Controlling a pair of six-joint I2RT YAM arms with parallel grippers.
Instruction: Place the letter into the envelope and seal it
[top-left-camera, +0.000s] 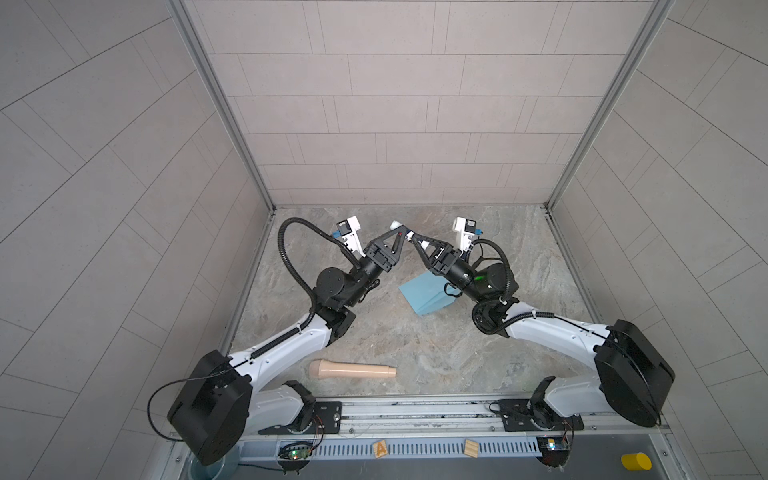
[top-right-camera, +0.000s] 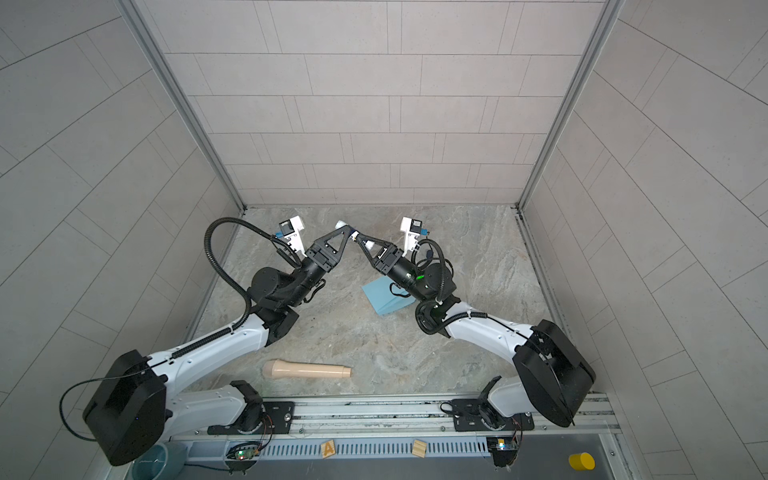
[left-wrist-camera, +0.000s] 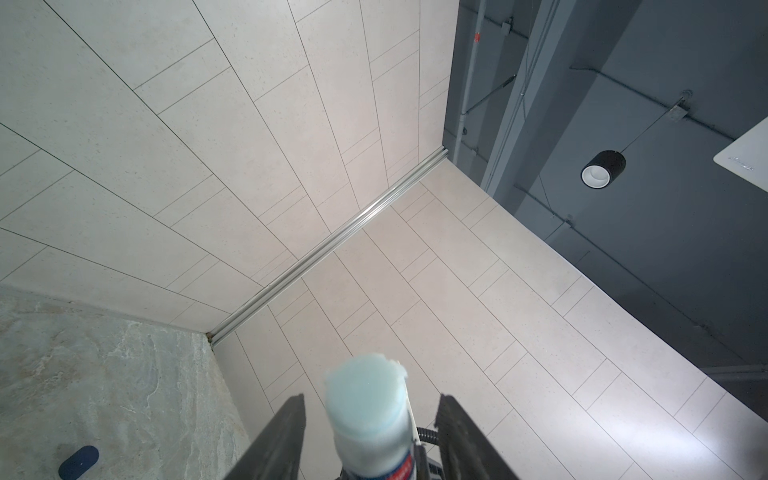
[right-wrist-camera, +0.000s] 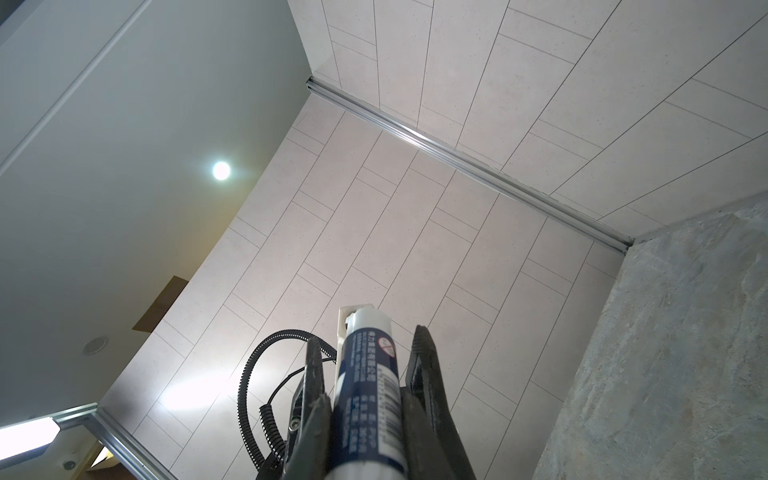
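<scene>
Envelope (top-left-camera: 422, 293) lies flat on the worktop (top-left-camera: 415, 353), skewed, one end tucked under the right arm. Letter isn't visible in any view, so it may be inside, can't tell. Flap state is also hidden.

Both arms are raised and meet nose to nose above the far half of the worktop, well clear of the envelope. I read that as prep for the sealing step, done in the air so nothing smears the paper.

Beige handle-shaped piece (top-left-camera: 351, 370) sits near the front edge, well apart and not in play.

Right gripper (top-left-camera: 412, 240) has its jaws clamped on the barrel of a glue stick (right-wrist-camera: 365, 386), free end pointing at the other arm, presented for it to work on. Left gripper (top-left-camera: 399, 236) has its jaws apart, one each side of that pale blue end with a gap both sides — around it, not touching. Bare glue or a pale cap, can't tell.

Envelope relative to jaws: below and toward the near side of both pairs, neither touching it.

Small dark blue oval (left-wrist-camera: 79, 461) lies on the worktop, possibly the cap.
</scene>
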